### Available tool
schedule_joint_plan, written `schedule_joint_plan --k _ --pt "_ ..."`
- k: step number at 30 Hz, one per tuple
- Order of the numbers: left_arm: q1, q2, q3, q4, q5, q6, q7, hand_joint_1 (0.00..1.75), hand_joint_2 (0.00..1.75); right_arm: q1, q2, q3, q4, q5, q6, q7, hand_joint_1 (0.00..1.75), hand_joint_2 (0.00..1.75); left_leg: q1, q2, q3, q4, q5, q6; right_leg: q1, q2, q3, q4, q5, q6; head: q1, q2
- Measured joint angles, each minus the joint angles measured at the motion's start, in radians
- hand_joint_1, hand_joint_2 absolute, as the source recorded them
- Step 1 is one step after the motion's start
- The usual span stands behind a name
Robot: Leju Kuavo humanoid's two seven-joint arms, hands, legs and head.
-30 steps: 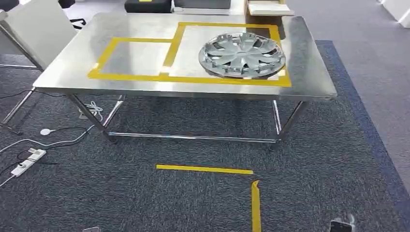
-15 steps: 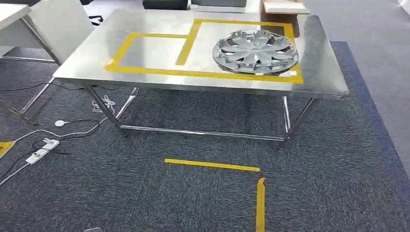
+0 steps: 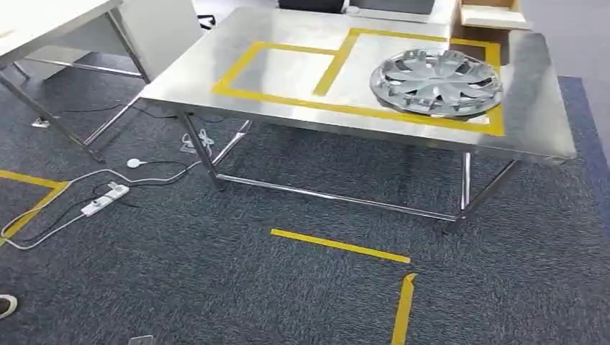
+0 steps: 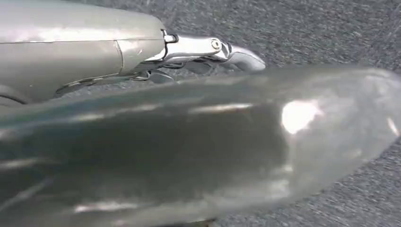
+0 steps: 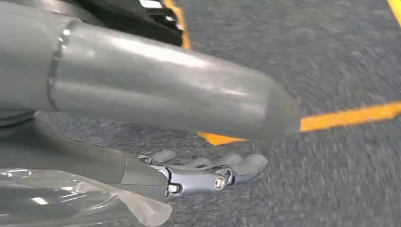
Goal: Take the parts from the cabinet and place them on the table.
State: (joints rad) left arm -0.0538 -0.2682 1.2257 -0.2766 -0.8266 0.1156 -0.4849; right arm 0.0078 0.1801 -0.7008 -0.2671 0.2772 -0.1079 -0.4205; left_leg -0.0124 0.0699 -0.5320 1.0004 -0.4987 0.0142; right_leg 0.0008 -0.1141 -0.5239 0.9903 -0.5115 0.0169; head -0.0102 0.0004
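A silver wheel cover [image 3: 436, 81] lies flat on the steel table [image 3: 288, 32], inside the right-hand yellow tape frame. The smaller tape frame [image 3: 277, 68] beside it is bare. The table stands ahead of me and to the right, across dark carpet. My left hand [image 4: 198, 52] hangs over the carpet with its fingers stretched out and nothing in it; the thick thumb blurs across the left wrist view. My right hand [image 5: 208, 172] also hangs over the carpet, fingers extended and holding nothing.
A second table [image 3: 50, 18] stands at the far left. A white power strip [image 3: 104, 200] and cables lie on the carpet near the steel table's left legs. Yellow tape lines [image 3: 339, 245] mark the floor in front. A cardboard box [image 3: 489, 13] sits behind the table.
The whole picture has shifted: the camera has turned left, so the table and wheel cover now sit further right and the second table has come into view.
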Motion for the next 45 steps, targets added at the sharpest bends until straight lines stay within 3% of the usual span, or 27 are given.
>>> schedule_joint_plan --k 2,5,7,8,9,11,12,13,17,18,19,20,23,24,26,27,28,29,32,33,35,37,39,41,43,44,45 --pt "0.003 0.001 -0.006 0.005 -0.012 0.0 0.005 0.0 0.0 -0.003 0.0 0.004 0.004 0.048 -0.021 0.033 0.0 0.0 0.001 -0.024 -0.003 -0.006 0.007 0.01 -0.002 -0.02 0.005 -0.001 -0.003 0.01 -0.002 0.0" --pt "-0.003 0.0 -0.016 0.01 -0.021 -0.001 0.006 0.0 0.0 0.001 -0.008 0.028 0.016 0.107 -0.056 0.086 0.0 0.0 0.007 -0.052 -0.008 -0.012 0.019 0.029 -0.009 0.094 -0.058 0.132 -0.095 0.02 0.005 0.0" --pt "-0.007 0.0 -0.02 0.013 -0.023 -0.001 0.0 0.0 0.0 0.01 -0.009 0.027 0.017 0.087 -0.063 0.083 0.0 0.0 0.003 -0.076 -0.013 -0.012 0.022 0.034 -0.009 0.11 -0.132 0.291 -0.156 0.022 0.005 0.0" --pt "-0.006 0.0 -0.02 0.014 -0.023 -0.001 -0.002 0.0 0.0 0.013 -0.009 0.027 0.017 0.086 -0.064 0.082 0.0 0.0 0.002 -0.09 -0.013 -0.011 0.023 0.034 -0.01 0.112 -0.149 0.323 -0.154 0.023 0.005 0.0" --pt "-0.005 0.0 -0.02 0.014 -0.023 0.0 -0.003 0.0 0.0 0.014 -0.009 0.027 0.017 0.09 -0.063 0.083 0.0 0.0 0.002 -0.1 -0.012 -0.011 0.024 0.034 -0.01 0.112 -0.144 0.308 -0.133 0.022 0.004 0.0" --pt "-0.006 0.0 -0.021 0.015 -0.023 0.0 -0.01 0.0 0.0 0.013 -0.009 0.027 0.018 0.108 -0.059 0.085 0.0 0.0 0.003 -0.129 -0.011 -0.008 0.025 0.032 -0.012 0.124 -0.07 0.151 -0.037 0.019 0.005 0.0" --pt "-0.008 0.0 -0.022 0.015 -0.023 0.0 -0.013 0.0 0.0 0.012 -0.009 0.028 0.018 0.113 -0.058 0.084 0.0 0.0 0.003 -0.143 -0.012 -0.006 0.025 0.029 -0.016 0.153 -0.025 0.057 0.005 0.017 0.005 0.0" --pt "-0.01 0.0 -0.022 0.015 -0.023 0.0 -0.017 0.0 0.0 0.012 -0.01 0.028 0.019 0.117 -0.057 0.076 0.0 0.0 0.0 -0.151 -0.017 -0.003 0.026 0.023 -0.02 0.206 -0.007 0.021 -0.01 0.014 0.004 0.0" --pt "-0.009 0.003 -0.022 0.016 -0.026 0.003 -0.015 0.0 0.0 0.008 -0.013 0.028 0.021 0.152 -0.035 0.012 0.0 0.0 0.009 -0.196 -0.038 0.004 0.038 -0.002 -0.014 0.171 0.002 0.007 -0.005 0.001 0.003 0.0" --pt "-0.007 0.005 -0.022 0.016 -0.027 0.003 -0.011 0.0 0.0 0.006 -0.013 0.029 0.021 0.16 -0.032 -0.003 0.0 0.0 0.009 -0.177 -0.041 0.016 0.028 -0.005 -0.021 0.155 0.004 0.0 0.001 -0.008 0.003 0.0" --pt "-0.005 0.005 -0.022 0.016 -0.027 0.005 -0.008 0.0 0.0 0.003 -0.013 0.029 0.021 0.169 -0.028 -0.016 0.0 0.0 0.005 -0.125 -0.055 0.047 0.002 -0.012 -0.02 0.144 0.005 0.0 0.001 -0.011 -0.002 0.0" --pt "-0.007 0.005 -0.022 0.016 -0.027 0.008 0.001 0.0 0.0 0.002 -0.013 0.029 0.022 0.176 -0.025 -0.023 0.0 0.0 0.007 -0.1 -0.084 0.112 -0.04 -0.018 -0.018 0.128 0.004 0.0 0.0 -0.016 -0.007 0.0" --pt "-0.005 0.005 -0.022 0.016 -0.027 0.014 0.009 0.0 0.0 0.001 -0.016 0.029 0.023 0.187 -0.024 -0.028 0.0 0.0 0.016 -0.083 -0.172 0.32 -0.125 -0.029 -0.013 0.077 0.002 0.0 -0.001 -0.018 -0.007 0.0" --pt "-0.002 0.005 -0.022 0.016 -0.027 0.015 0.01 0.0 0.0 -0.001 -0.016 0.029 0.023 0.189 -0.023 -0.028 0.0 0.0 0.018 -0.082 -0.165 0.314 -0.112 -0.029 -0.013 0.063 0.002 0.0 -0.002 -0.018 -0.006 0.0" --pt "0.001 0.006 -0.021 0.016 -0.027 0.016 0.011 0.0 0.0 -0.005 -0.016 0.029 0.024 0.193 -0.023 -0.029 0.0 0.0 0.019 -0.07 -0.093 0.181 -0.036 -0.026 -0.012 0.037 0.004 0.0 -0.003 -0.016 -0.007 0.0" --pt "0.001 0.006 -0.021 0.016 -0.027 0.016 0.011 0.0 0.0 -0.007 -0.016 0.029 0.024 0.194 -0.023 -0.03 0.0 0.0 0.017 -0.044 -0.038 0.08 0.005 -0.021 -0.012 0.025 0.007 0.0 -0.004 -0.014 -0.007 0.0" --pt "-0.001 0.006 -0.021 0.016 -0.027 0.016 0.011 0.0 0.0 -0.007 -0.016 0.029 0.024 0.194 -0.023 -0.03 0.0 0.0 0.011 0.012 -0.004 0.014 0.006 -0.017 -0.01 0.016 0.01 0.0 -0.005 -0.011 -0.007 0.0" --pt "-0.005 0.006 -0.021 0.016 -0.027 0.016 0.012 0.0 0.0 -0.007 -0.016 0.029 0.024 0.195 -0.023 -0.03 0.0 0.0 0.001 0.018 -0.003 0.003 0.004 -0.01 -0.003 0.005 0.007 0.004 -0.009 -0.005 -0.007 0.0" --pt "0.002 0.008 -0.021 0.016 -0.027 0.017 0.012 0.0 0.0 -0.013 -0.016 0.029 0.026 0.195 -0.023 -0.03 0.0 0.0 -0.002 -0.016 -0.017 0.006 0.008 0.005 -0.005 -0.024 0.013 -0.001 -0.006 0.008 -0.005 0.0" --pt "0.003 0.008 -0.021 0.016 -0.027 0.018 0.012 0.0 0.0 -0.014 -0.016 0.029 0.026 0.196 -0.023 -0.031 0.0 0.0 0.005 -0.028 -0.008 -0.005 0.017 0.016 -0.008 -0.016 0.012 0.002 -0.014 0.016 -0.007 0.0" --pt "0.002 0.008 -0.021 0.017 -0.027 0.018 0.012 0.0 0.0 -0.015 -0.016 0.029 0.027 0.196 -0.023 -0.032 0.0 0.0 0.007 -0.047 -0.013 -0.009 0.023 0.028 -0.013 0.09 -0.024 0.08 -0.072 0.02 0.001 0.0" --pt "-0.003 0.008 -0.021 0.017 -0.027 0.018 0.013 0.0 0.0 -0.01 -0.016 0.03 0.03 0.196 -0.023 -0.032 0.0 0.0 0.005 -0.074 -0.019 -0.009 0.026 0.034 -0.012 0.11 -0.101 0.245 -0.148 0.021 0.004 0.0" --pt "0.0 0.008 -0.021 0.017 -0.027 0.018 0.014 0.0 0.0 -0.007 -0.016 0.03 0.031 0.196 -0.023 -0.032 0.0 0.0 0.002 -0.102 -0.02 -0.008 0.027 0.035 -0.012 0.112 -0.144 0.321 -0.159 0.02 0.004 0.0" --pt "0.002 0.008 -0.021 0.017 -0.027 0.018 0.016 0.0 0.0 -0.008 -0.016 0.03 0.031 0.196 -0.023 -0.032 0.0 0.0 0.002 -0.131 -0.018 -0.006 0.028 0.033 -0.013 0.116 -0.097 0.218 -0.08 0.019 0.004 0.0" --pt "0.0 0.008 -0.021 0.017 -0.027 0.021 0.018 0.0 0.0 -0.008 -0.017 0.03 0.031 0.204 -0.023 -0.024 0.0 0.0 0.004 -0.16 -0.019 0.001 0.026 0.029 -0.019 0.168 -0.014 0.04 0.001 0.016 0.004 0.0" --pt "-0.002 0.008 -0.021 0.017 -0.026 0.025 0.026 0.0 0.0 -0.008 -0.016 0.032 0.036 0.221 -0.022 0.0 0.0 0.0 -0.002 -0.169 -0.026 0.008 0.024 0.022 -0.023 0.217 -0.004 0.017 -0.016 0.015 0.004 0.0" --pt "-0.003 0.008 -0.021 0.017 -0.024 0.029 0.03 0.0 0.0 -0.008 -0.016 0.035 0.039 0.228 -0.022 0.009 0.0 0.0 0.001 -0.18 -0.032 0.015 0.024 0.019 -0.025 0.212 0.004 0.006 -0.019 0.014 0.002 0.0"
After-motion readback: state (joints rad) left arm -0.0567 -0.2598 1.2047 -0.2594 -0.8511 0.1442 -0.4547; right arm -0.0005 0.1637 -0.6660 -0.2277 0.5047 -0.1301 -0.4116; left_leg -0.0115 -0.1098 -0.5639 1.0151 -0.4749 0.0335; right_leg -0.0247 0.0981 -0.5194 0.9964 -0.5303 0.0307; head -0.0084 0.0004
